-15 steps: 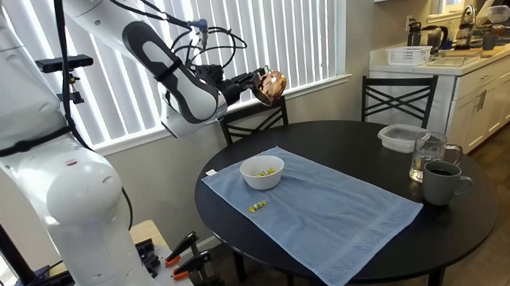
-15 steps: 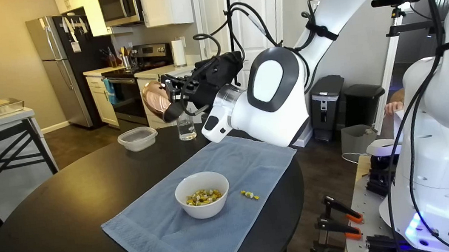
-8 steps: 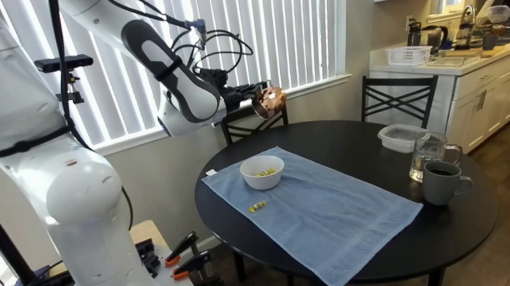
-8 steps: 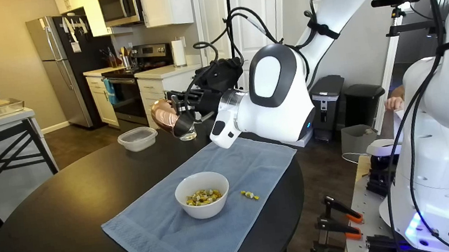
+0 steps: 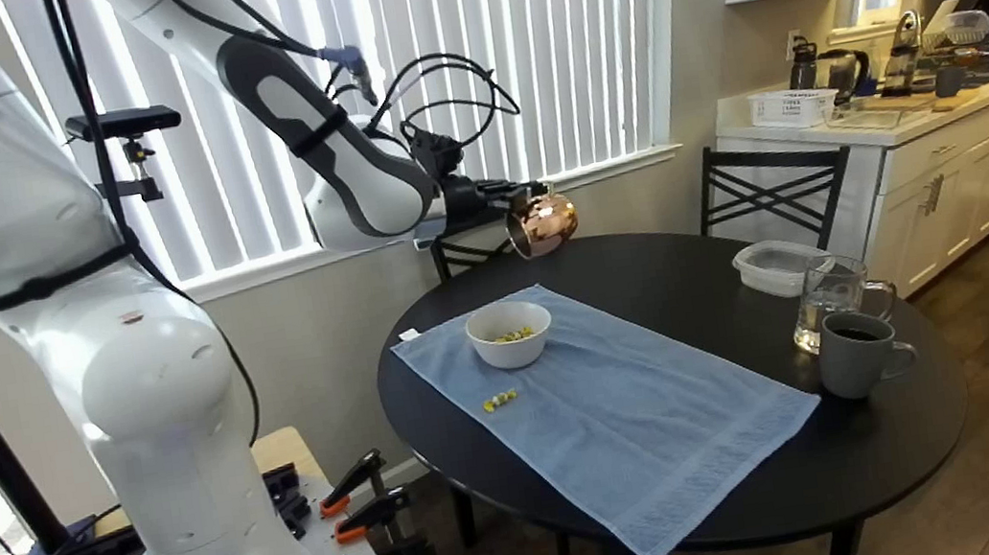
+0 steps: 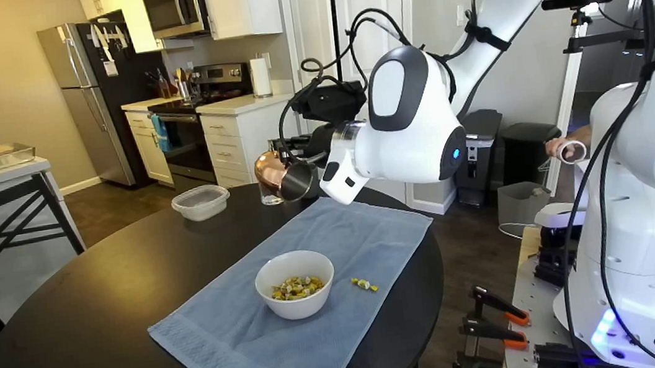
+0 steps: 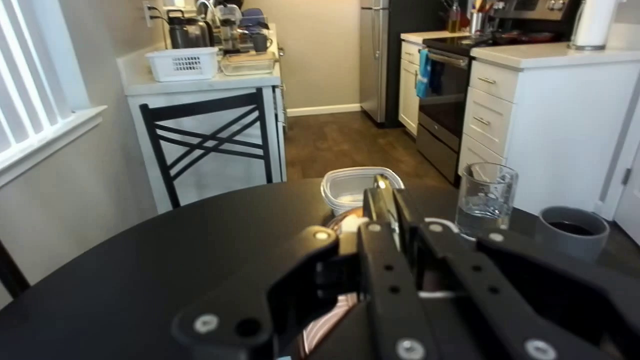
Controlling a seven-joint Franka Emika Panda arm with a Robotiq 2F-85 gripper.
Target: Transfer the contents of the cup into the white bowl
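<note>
Cup (image 5: 550, 221) lower — tilted, gap to bowl (image 6: 298, 308)

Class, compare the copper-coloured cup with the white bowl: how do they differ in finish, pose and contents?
Finish: the cup is shiny copper outside; the bowl is plain white.
Pose: the cup is held in the air, tipped sideways; the bowl stands upright on the blue towel.
Contents: the bowl holds small yellow and white pieces; none show in the cup's mouth.
Shared: both are round and open-mouthed.

cup (image 5: 543, 225): glossy metal | white bowl (image 6: 298, 307): smooth | towel (image 5: 630, 413): matt cloth
</note>
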